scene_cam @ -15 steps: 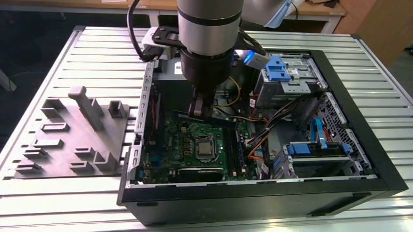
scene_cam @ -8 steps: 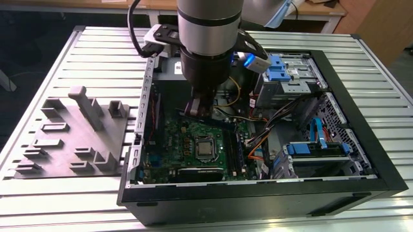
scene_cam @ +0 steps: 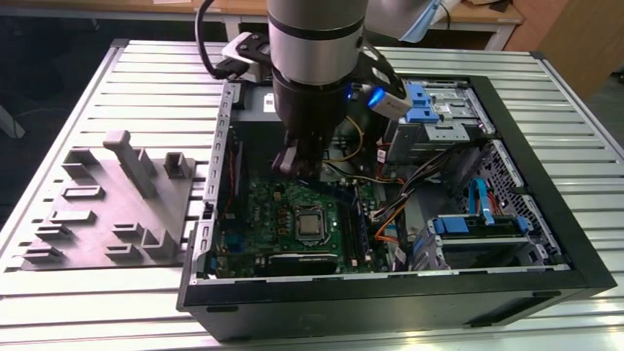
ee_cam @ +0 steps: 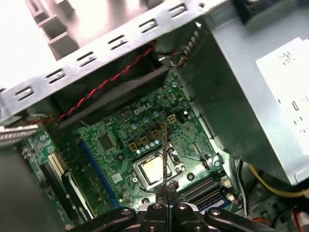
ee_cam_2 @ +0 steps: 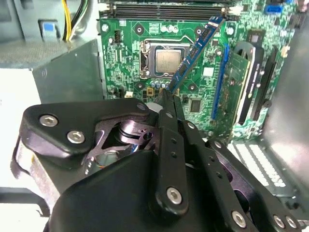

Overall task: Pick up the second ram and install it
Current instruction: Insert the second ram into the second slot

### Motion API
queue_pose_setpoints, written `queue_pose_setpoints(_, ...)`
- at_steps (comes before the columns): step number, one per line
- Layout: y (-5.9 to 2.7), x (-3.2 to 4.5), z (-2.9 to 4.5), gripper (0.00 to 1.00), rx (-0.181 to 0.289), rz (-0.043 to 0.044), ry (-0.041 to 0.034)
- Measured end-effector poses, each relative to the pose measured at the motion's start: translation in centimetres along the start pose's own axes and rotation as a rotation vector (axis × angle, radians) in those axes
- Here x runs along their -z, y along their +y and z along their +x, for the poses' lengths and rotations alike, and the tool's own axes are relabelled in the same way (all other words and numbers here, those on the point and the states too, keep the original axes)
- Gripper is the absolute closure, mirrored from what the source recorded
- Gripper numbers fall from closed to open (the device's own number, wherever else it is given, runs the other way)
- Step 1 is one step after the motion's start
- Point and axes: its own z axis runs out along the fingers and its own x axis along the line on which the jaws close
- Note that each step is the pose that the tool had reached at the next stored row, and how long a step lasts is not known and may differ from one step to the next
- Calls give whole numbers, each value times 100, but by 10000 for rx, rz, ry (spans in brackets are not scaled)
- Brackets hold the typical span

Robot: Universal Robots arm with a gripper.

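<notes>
The ram [ee_cam_2: 195, 53] is pinched at one end and projects well beyond the claw [ee_cam_2: 170, 96], over the motherboard [ee_cam_2: 125, 58], not yet seated in the slots [ee_cam_2: 164, 7]. Likely risks: the long overhang lets it pivot in the grip, or it meets a slot askew and jams. The claw is closed on it.

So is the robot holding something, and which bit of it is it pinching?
Yes. The gripper is shut on the second ram, pinching one end of the thin stick. The rest pokes out over the motherboard.
</notes>
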Motion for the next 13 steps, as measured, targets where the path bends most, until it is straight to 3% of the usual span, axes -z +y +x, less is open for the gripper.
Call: queue_pose_setpoints(13, 0, -11, 0, 89, -2368, 83, 10)
